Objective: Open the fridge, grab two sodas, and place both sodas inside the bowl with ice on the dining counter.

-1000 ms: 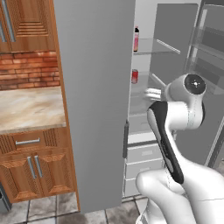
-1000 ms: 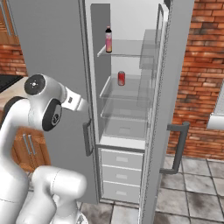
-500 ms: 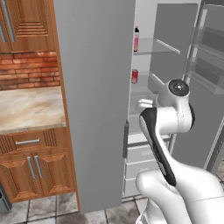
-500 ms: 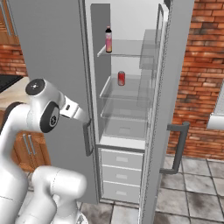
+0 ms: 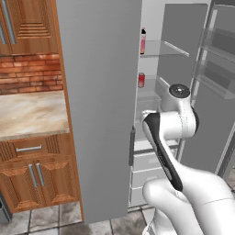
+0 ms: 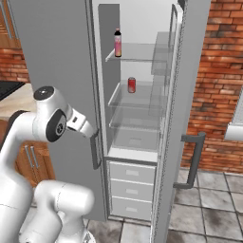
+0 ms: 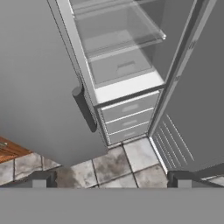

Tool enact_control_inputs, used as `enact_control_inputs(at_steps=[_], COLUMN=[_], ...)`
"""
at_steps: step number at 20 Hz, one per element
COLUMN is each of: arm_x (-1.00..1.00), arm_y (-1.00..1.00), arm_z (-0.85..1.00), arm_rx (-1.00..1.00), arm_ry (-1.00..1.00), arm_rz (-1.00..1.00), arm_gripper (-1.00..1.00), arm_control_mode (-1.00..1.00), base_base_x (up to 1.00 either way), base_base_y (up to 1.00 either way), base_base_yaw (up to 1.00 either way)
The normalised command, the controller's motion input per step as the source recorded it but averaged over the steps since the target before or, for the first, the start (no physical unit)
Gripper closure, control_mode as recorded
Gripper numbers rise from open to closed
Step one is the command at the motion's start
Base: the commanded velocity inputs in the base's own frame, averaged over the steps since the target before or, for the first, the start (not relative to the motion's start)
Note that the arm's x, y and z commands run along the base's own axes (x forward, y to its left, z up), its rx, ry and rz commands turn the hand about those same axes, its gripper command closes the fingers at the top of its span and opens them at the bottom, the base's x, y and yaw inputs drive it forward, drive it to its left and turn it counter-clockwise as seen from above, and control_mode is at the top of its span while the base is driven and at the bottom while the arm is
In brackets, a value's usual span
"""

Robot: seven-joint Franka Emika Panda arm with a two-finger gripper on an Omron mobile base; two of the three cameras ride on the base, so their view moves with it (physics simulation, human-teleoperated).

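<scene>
Red soda can [image 6: 132, 85] on glass shelf [image 6: 137, 97], fridge [image 6: 61, 71] door ajar

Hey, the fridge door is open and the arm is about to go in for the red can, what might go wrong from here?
1. The small red can stands on a clear glass shelf between two others; a high or low reach may strike glass.
2. The open gripper points down at the floor tiles, so the hand needs a big swing near the grey left fridge door and its bar handle.
3. The pink bottle above might be mistaken for a soda.
</scene>
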Motion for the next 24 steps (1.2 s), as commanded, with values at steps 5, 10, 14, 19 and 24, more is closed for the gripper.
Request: enact_control_inputs(at_steps=[5, 10, 14, 19, 24], arm_x=[-0.06, -0.39, -0.31, -0.16, 0.00], arm_y=[0.02, -0.03, -0.06, -0.16, -0.14], arm_z=[-0.21, 0.00, 0.11, 0.40, 0.19], arm_rx=[0.00, -0.12, -0.18, -0.11, -0.03], arm_ry=[0.00, -0.28, -0.35, -0.26, -0.07], arm_rz=[0.00, 0.00, 0.00, 0.00, 0.00], arm_gripper=[-1.00, -1.00, -1.00, -1.00, -1.00], arm_control_mode=[-1.00, -1.00, -1.00, -1.00, -1.00], base_base_x=[0.00, 0.00, 0.00, 0.00, 0.00], base_base_y=[0.00, 0.00, 0.00, 0.00, 0.00], base_base_yaw=[0.00, 0.00, 0.00, 0.00, 0.00])
